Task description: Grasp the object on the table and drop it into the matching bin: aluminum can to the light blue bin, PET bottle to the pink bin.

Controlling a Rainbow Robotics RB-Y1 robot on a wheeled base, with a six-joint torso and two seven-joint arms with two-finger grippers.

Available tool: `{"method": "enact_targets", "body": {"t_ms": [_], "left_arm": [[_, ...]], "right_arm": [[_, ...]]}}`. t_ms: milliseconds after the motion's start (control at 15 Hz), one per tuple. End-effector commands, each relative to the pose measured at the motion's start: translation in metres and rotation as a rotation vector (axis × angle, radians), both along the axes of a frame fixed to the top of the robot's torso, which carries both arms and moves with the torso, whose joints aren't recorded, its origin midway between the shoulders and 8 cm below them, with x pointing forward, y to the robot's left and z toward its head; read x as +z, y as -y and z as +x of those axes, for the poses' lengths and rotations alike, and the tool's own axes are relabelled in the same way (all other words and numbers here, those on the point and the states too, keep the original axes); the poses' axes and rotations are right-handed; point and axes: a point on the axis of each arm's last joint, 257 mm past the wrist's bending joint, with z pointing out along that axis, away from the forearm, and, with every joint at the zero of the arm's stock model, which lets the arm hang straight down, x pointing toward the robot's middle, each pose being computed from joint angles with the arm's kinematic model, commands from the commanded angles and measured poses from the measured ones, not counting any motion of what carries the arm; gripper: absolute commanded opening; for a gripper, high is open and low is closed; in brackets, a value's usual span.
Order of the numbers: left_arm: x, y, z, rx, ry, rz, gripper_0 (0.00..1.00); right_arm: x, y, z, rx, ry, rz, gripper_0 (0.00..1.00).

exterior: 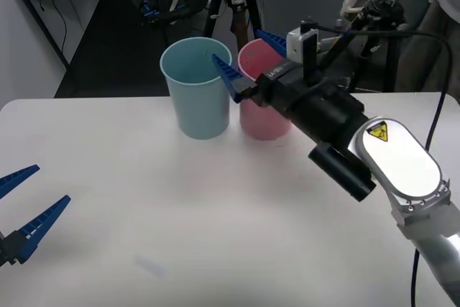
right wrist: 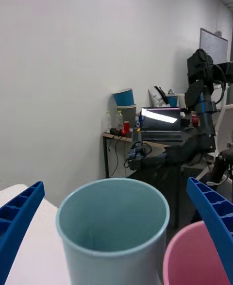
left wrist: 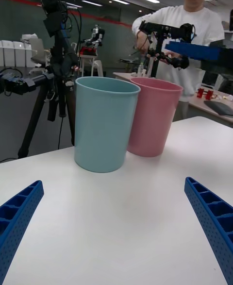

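The wide plain white tabletop with rounded corners (exterior: 180,213) carries two same-sized plastic buckets at its far side. The tall round pale blue-teal plastic bin with a rolled rim (exterior: 197,90) stands on the robot's left of the pair; the tall round pale pink plastic bin (exterior: 261,98) stands just beside it on the right, the two walls touching or nearly so in the left wrist view.

The right arm reaches across the table toward the buckets. The right gripper (exterior: 248,59) is raised at rim height, between the two bins. Its blue ribbed fingers are spread wide and grasp nothing: one finger (exterior: 226,71) lies over the near rim of the light blue bin, the other (exterior: 270,39) over the pink bin. In the right wrist view the light blue bin's mouth (right wrist: 112,217) sits between the spread fingers, with the pink rim (right wrist: 194,253) beside it.

The left gripper (exterior: 18,203) is held raised at the table's near left edge, well apart from the bins, fingers released and spread, holding nothing.

The location of the aluminum can cannot be told; what shows of the light blue bin's interior is bare wall.
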Motion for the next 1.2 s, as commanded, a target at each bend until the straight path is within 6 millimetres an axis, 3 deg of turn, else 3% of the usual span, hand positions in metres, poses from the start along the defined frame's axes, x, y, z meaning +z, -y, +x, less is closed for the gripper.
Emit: {"method": "enact_targets", "body": {"t_ms": [67,333,533,800,1200], "left_arm": [[0.000,0.000,0.000,0.000,0.000,0.000,1.00],[0.000,0.000,0.000,0.000,0.000,0.000,1.00],[0.000,0.000,0.000,0.000,0.000,0.000,1.00],[0.000,0.000,0.000,0.000,0.000,0.000,1.00],[0.000,0.000,0.000,0.000,0.000,0.000,1.00]], "right_arm": [[-0.015,0.037,-0.029,0.024,-0.014,-0.042,1.00],[-0.043,0.093,-0.056,0.023,-0.049,-0.101,1.00],[-0.073,0.150,-0.075,-0.031,-0.054,-0.174,1.00],[-0.103,0.219,-0.118,-0.064,-0.129,-0.205,1.00],[-0.119,0.280,-0.177,-0.120,-0.211,-0.140,1.00]]}}
